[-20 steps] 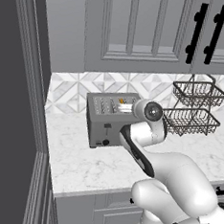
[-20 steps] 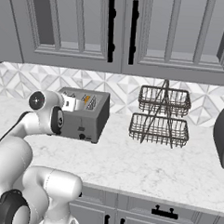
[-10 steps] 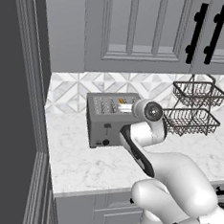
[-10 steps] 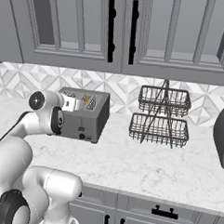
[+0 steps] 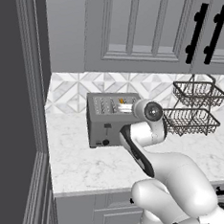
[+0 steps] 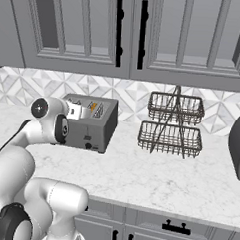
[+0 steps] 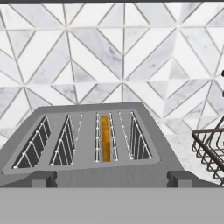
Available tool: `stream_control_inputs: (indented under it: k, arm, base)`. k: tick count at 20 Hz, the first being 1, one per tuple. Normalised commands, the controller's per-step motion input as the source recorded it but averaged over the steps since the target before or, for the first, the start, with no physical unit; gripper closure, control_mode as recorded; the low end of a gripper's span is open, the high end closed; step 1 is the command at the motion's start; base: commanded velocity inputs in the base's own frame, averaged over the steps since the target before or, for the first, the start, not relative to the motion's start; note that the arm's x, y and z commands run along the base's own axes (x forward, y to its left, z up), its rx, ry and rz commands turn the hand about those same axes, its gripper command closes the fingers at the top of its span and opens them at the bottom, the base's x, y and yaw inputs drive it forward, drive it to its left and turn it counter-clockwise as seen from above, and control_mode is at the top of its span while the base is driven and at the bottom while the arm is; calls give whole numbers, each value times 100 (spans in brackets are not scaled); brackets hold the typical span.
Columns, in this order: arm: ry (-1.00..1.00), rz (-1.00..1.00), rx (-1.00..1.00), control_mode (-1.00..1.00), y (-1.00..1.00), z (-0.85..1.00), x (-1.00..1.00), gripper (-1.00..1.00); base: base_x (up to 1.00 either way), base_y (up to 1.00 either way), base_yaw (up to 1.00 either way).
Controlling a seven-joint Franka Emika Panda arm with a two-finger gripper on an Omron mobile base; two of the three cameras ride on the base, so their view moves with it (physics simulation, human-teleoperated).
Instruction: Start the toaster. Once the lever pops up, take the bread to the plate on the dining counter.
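On the marble worktop (image 5: 85, 164) against the tiled wall, the toaster (image 5: 108, 123) holds the bread (image 7: 104, 138) in a slot, so I hover above, fingers apart.

The toaster (image 7: 94, 146) stood before me on the pale marbled counter, against the tiled wall: a boxy grey metal body with four wire-lined slots on top. The bread (image 7: 104, 138) sat upright in the third slot from my left, sunk low, showing me a thin orange-tan crust edge.
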Motion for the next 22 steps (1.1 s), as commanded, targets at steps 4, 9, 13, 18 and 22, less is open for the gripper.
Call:
stream_control_inputs:
  k: [4, 9, 13, 18, 22]
  arm:
    - [0, 0, 0, -100, 0, 0, 0, -100]
    - [0, 0, 0, -100, 0, 0, 0, -100]
    - [0, 0, 0, -100, 0, 0, 0, -100]
    - [0, 0, 0, -100, 0, 0, 0, -100]
    - [0, 0, 0, -100, 0, 0, 0, -100]
  base:
    - [0, 0, 0]
    - [0, 0, 0]
    - [0, 0, 0]
    - [0, 0, 0]
    - [0, 0, 0]
